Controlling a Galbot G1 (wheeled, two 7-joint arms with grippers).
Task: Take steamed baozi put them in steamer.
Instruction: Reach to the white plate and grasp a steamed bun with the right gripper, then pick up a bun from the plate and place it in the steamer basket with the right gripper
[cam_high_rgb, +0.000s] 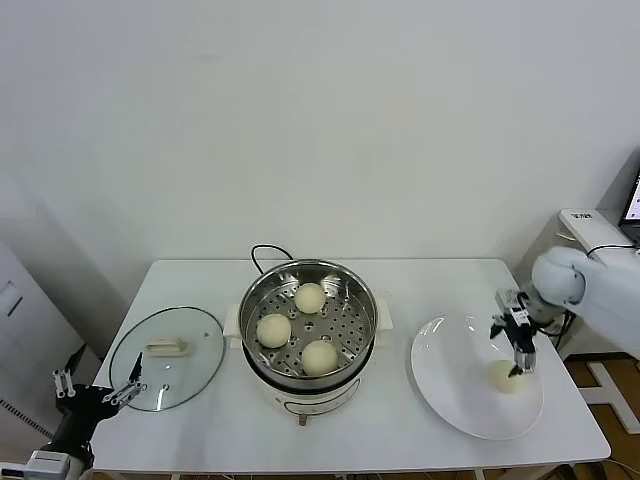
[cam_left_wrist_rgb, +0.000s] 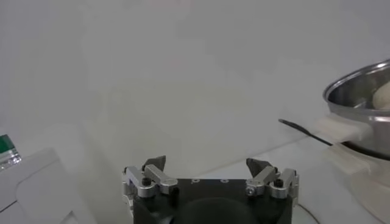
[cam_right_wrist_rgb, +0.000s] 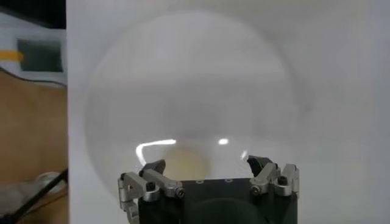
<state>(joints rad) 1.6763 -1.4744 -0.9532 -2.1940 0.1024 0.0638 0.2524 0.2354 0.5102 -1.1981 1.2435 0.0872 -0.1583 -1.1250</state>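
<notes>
The steel steamer (cam_high_rgb: 255, 296) stands mid-table on its white base and holds three baozi (cam_high_rgb: 310, 297), (cam_high_rgb: 273, 330), (cam_high_rgb: 319, 357). A fourth baozi (cam_high_rgb: 507, 376) lies on the white plate (cam_high_rgb: 450, 385) at the right. My right gripper (cam_high_rgb: 520, 365) is open and hovers just above that baozi, its fingers apart on either side; in the right wrist view the baozi (cam_right_wrist_rgb: 183, 165) lies between the spread fingertips (cam_right_wrist_rgb: 156, 165), not gripped. My left gripper (cam_high_rgb: 98, 392) is open and empty, parked high past the table's left front corner. The steamer's rim (cam_left_wrist_rgb: 353, 91) shows in the left wrist view.
A round glass lid (cam_high_rgb: 165, 357) with a white handle lies flat on the table left of the steamer. A black cord (cam_high_rgb: 262, 250) runs behind the steamer. The plate lies near the table's right front edge. White equipment (cam_high_rgb: 590, 225) stands right of the table.
</notes>
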